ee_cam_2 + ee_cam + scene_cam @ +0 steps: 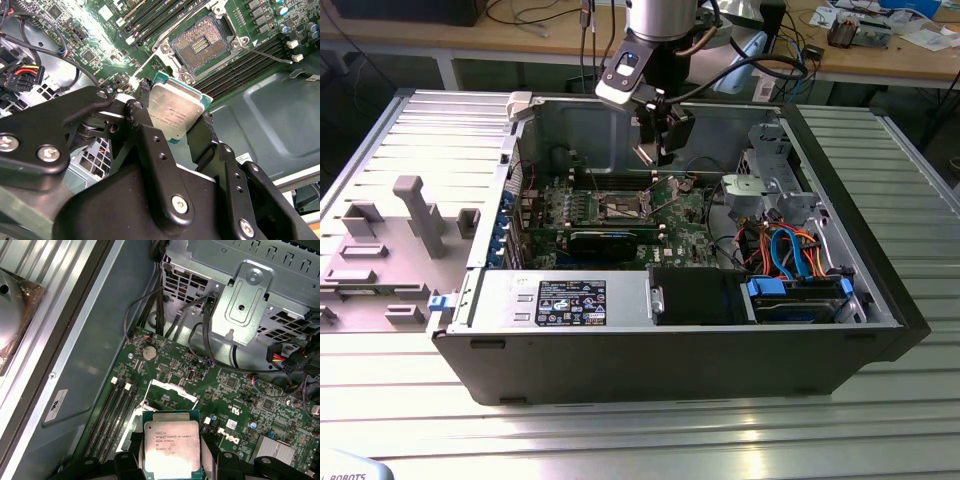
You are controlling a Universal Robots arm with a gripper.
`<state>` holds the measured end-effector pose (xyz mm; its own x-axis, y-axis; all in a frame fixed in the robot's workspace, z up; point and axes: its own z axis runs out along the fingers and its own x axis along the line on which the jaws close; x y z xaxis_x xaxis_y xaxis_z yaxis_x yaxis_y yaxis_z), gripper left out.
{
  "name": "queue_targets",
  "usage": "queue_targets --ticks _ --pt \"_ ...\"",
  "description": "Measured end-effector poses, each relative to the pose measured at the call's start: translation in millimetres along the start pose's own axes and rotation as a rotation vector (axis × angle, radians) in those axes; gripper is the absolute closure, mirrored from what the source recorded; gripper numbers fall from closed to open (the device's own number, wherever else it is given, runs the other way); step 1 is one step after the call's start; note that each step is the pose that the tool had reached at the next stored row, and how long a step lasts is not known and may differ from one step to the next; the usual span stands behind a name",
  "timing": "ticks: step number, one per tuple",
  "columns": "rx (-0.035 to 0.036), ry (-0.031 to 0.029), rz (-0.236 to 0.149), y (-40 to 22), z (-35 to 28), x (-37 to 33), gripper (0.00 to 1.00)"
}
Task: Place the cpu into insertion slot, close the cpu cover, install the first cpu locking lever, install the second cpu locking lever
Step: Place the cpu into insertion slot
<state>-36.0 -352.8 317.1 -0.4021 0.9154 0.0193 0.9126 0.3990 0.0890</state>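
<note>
Gripping it by two opposite edges, the black fingers (pixel 146 131) of the gripper (pixel 174 122) were closed to the chip's width on the cpu (pixel 177 106), whose silver-grey top was turned towards both wrist views. The chip was held clear of the green motherboard (pixel 107 60) and was not seated. The insertion slot (pixel 200 46) was seen near it, uncovered, with its dark pinned centre bare. In the exterior view the gripper was hung inside the open computer case (pixel 670 350), which was laid on a ribbed metal table (pixel 880 150).
</note>
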Motion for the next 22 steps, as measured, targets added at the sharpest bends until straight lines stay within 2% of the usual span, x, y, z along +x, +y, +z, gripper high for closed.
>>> queue_targets --ticks 22 --pt "-0.0003 -0.0013 0.014 -0.1 1.0 0.0 0.46"
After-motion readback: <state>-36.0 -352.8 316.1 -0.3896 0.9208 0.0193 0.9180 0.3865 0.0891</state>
